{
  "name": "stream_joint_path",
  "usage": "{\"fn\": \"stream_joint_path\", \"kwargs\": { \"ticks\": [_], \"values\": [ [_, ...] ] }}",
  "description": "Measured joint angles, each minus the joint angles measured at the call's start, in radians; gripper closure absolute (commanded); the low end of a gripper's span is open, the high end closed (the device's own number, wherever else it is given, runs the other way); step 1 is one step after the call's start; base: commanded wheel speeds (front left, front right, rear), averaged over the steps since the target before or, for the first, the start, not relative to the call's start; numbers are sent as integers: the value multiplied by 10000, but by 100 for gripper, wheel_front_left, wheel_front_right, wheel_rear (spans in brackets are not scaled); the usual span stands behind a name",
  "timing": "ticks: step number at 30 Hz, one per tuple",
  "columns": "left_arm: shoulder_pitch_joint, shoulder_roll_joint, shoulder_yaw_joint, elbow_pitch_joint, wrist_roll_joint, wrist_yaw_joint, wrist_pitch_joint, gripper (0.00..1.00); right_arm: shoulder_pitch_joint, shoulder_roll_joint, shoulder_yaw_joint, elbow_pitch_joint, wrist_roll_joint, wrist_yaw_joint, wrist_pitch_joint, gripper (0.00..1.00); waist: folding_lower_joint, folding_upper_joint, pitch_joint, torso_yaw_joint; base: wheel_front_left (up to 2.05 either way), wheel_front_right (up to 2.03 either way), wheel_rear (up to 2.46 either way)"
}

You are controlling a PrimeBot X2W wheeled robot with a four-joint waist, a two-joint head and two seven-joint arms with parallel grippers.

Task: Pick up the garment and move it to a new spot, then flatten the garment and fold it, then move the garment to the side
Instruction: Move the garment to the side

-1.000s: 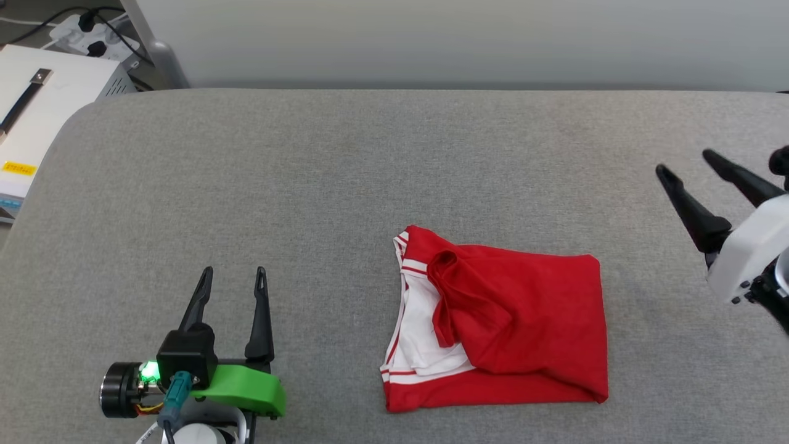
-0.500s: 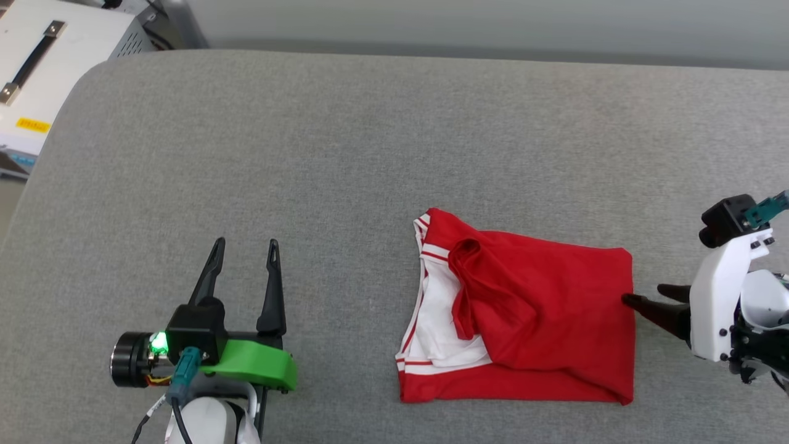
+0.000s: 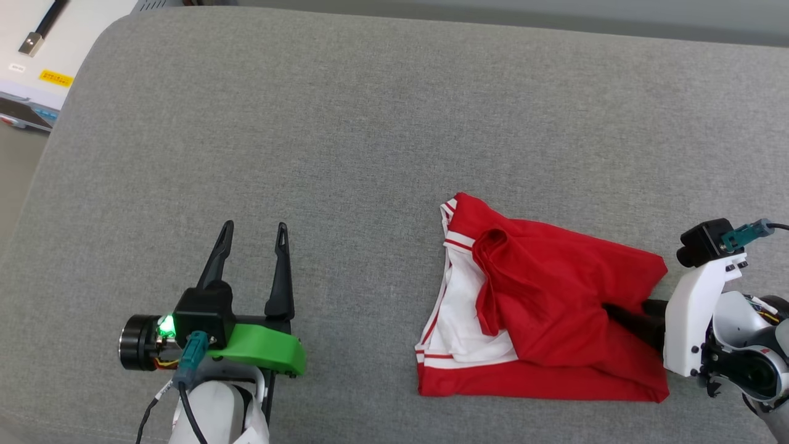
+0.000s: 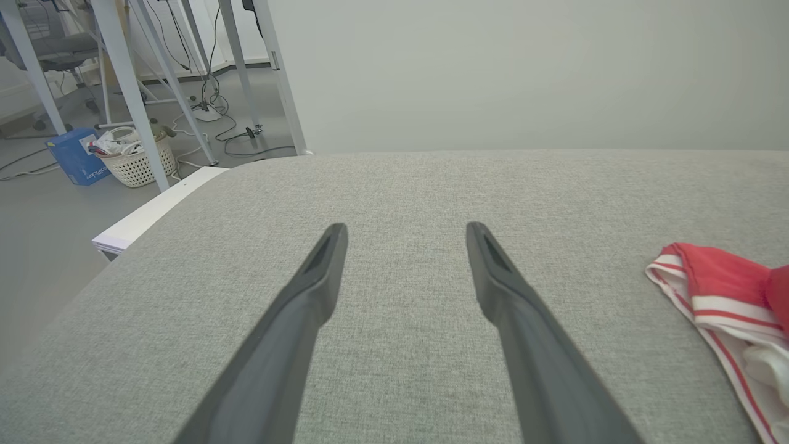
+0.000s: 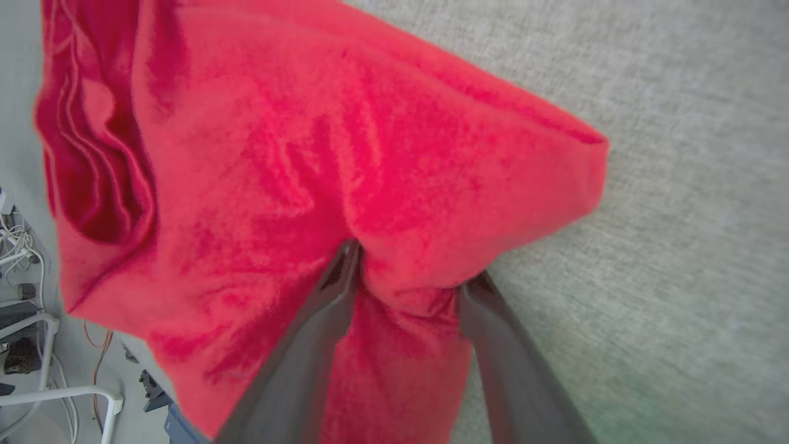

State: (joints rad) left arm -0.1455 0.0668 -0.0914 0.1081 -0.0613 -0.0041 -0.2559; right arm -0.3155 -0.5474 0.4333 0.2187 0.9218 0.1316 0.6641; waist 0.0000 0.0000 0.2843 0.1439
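Beyond the table's (image 3: 370, 123) far left corner stands a white box (image 3: 31, 68), out of the way of the work.

Over the table's front left part hangs the left gripper (image 3: 255, 226). Its two fingers are spread wide with nothing between them, and they point toward the table's far edge. It looks parked there, probably to leave the shirt to the other arm.

The shirt (image 3: 555, 296) lies on the table, right of its middle and toward the front edge. It is doubled into a rough rectangle, mostly plain red. At its left end a white sleeve shows, edged with red-and-white striped trim. A rumpled red flap falls across that sleeve. The shirt's bottom edge runs fairly straight, while its far right corner stands up in a soft peak. No lettering faces up.

At the table's front right, the right gripper (image 3: 625, 305) reaches into the shirt's right edge. Its fingers stand astride a bunched ridge of red cloth, apparently to take several layers at once. They are apart, and I cannot tell whether they already pinch the cloth.

A hold here would suit either carrying the bundle to a new spot or sliding a folded shirt aside.
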Motion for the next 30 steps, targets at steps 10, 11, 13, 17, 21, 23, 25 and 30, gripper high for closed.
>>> {"fn": "stream_joint_path", "kwargs": {
  "ticks": [10,11,13,17,21,23,25,30],
  "values": [
    [118,-25,188,46,0,21,0,0,-799,-385,888,-541,-470,-2,-1799,100,0,0,-418,-382,0,0,0],
    [184,-27,215,38,0,23,-2,0,-964,-527,988,-671,-623,-2,-1954,100,0,0,-457,-488,0,0,0],
    [290,-21,274,23,0,21,0,0,-1277,-884,1223,-955,-991,0,-2134,100,0,0,-523,-738,0,0,0],
    [374,-15,401,-50,0,33,0,0,-1702,-1544,1565,-1463,-1413,0,-2249,100,1,0,-603,-1293,0,0,0],
    [373,2,493,-190,2,42,-2,0,-2216,-2008,1661,-1707,-1555,0,-2257,100,0,0,-600,-1981,0,0,0],
    [360,31,529,-259,6,44,0,0,-2434,-2270,1682,-1753,-1567,0,-2243,100,0,0,-562,-2360,0,0,0],
    [340,67,573,-351,21,42,0,0,-2576,-2474,1634,-1714,-1569,0,-2245,100,0,0,-500,-2690,0,0,0],
    [8,240,606,-529,115,36,0,0,-2793,-2901,1204,-1137,-1630,0,-2385,100,0,0,-140,-3364,0,0,0]
  ]
}}
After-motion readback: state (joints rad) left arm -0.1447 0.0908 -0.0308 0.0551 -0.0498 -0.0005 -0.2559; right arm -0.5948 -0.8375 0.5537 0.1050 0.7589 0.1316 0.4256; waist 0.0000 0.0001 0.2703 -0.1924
